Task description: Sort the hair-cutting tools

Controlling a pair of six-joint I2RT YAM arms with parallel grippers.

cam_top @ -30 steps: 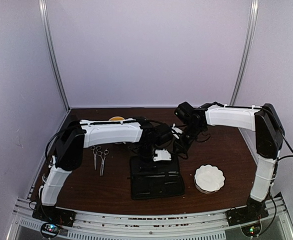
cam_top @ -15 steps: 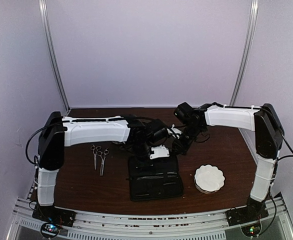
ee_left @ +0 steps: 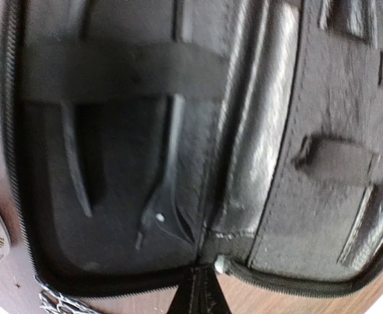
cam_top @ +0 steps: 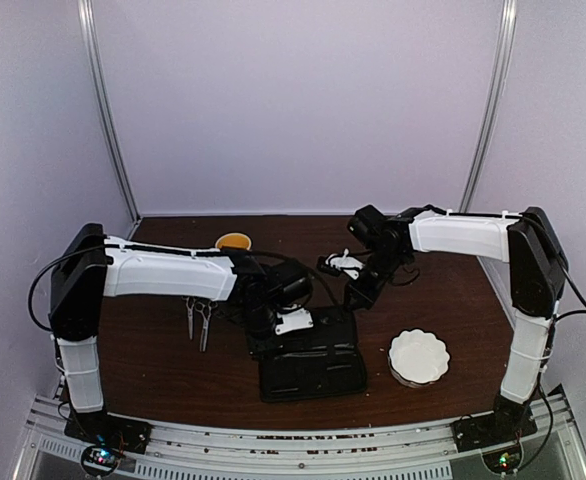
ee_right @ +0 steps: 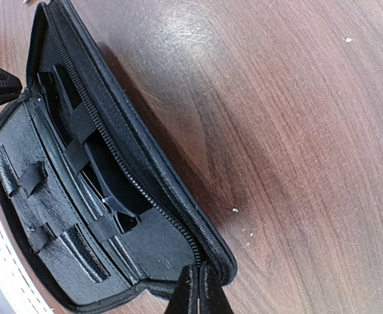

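My left gripper (ee_left: 198,297) and right gripper (ee_right: 195,291) sit closed on the edge of the open case (cam_top: 313,375), holding it — black clips (ee_left: 168,150) look tucked inside, scissors (cam_top: 202,325) lie near it on the table (cam_top: 173,380) — so those come next.

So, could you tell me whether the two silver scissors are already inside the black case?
No, both scissors lie on the table to the left of the open black case.
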